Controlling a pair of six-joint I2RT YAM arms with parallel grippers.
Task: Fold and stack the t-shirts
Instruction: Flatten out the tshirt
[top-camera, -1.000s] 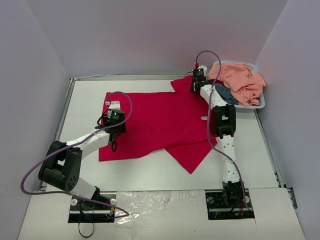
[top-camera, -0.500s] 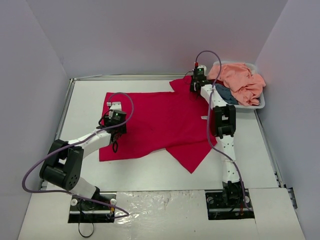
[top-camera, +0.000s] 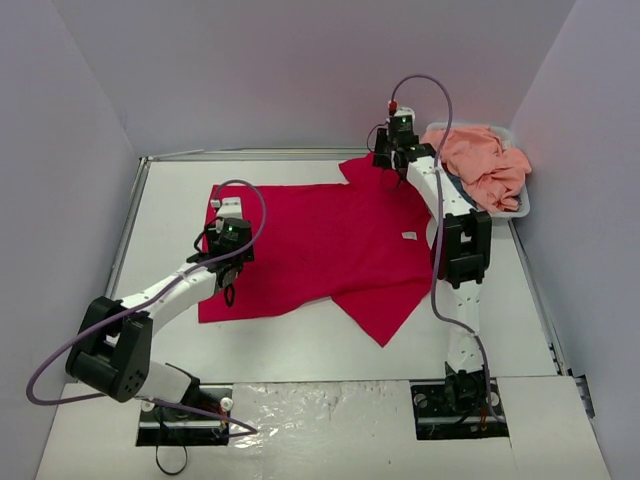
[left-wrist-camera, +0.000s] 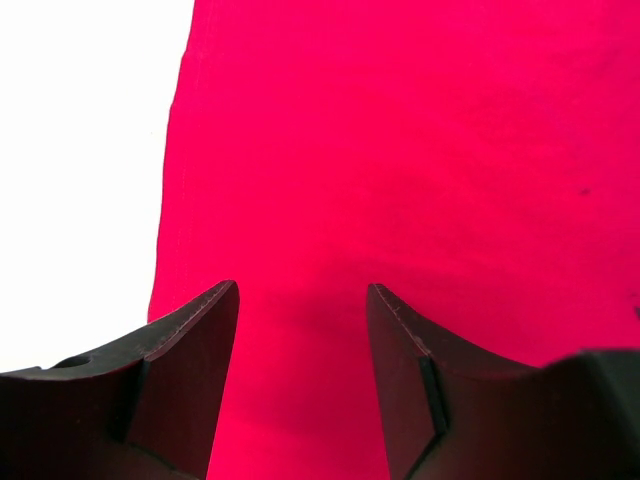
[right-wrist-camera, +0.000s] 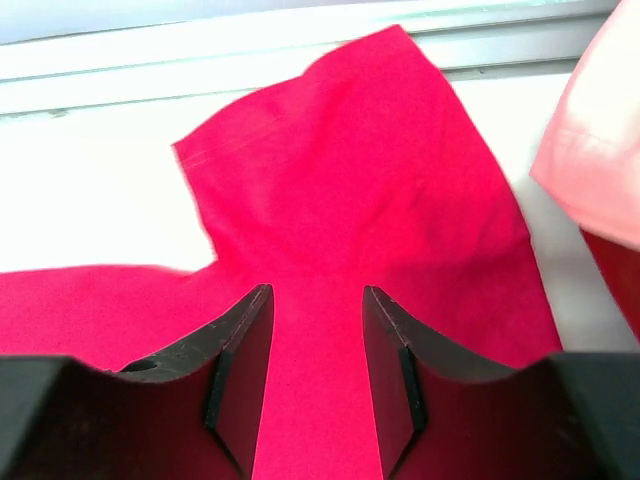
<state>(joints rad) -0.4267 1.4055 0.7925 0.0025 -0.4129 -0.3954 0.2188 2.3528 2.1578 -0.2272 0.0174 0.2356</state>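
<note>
Crimson-red t-shirt (top-camera: 320, 250) lies spread across the middle of the white tabletop (top-camera: 300, 350), mostly flat, with one sleeve reaching toward the far edge and another corner pointing toward the near side; a small white neck label (top-camera: 408, 236) shows on its right part. The left tool (top-camera: 229, 290) hovers over the shirt's left portion, close to the left hem, and in the left wrist view its two dark fingers (left-wrist-camera: 190, 340) stand apart with only flat red cloth showing between them, so the tool is open and grips nothing. The right tool (top-camera: 386, 166) is stretched out to the far sleeve of the same shirt, just beside the white plastic basket (top-camera: 522, 208) that sits at the far right corner of the tabletop. In the right wrist view its fingers (right-wrist-camera: 240, 340) are also parted, the sleeve lying spread below and beyond them and no fold pinched in the gap, so this tool is open too. A peach-pink t-shirt (top-camera: 480, 160) is heaped in the basket and spills over its rim, with a teal-blue t-shirt (top-camera: 455, 190) partly visible beneath it; an edge of the peach cloth shows at the right of the right wrist view
</note>
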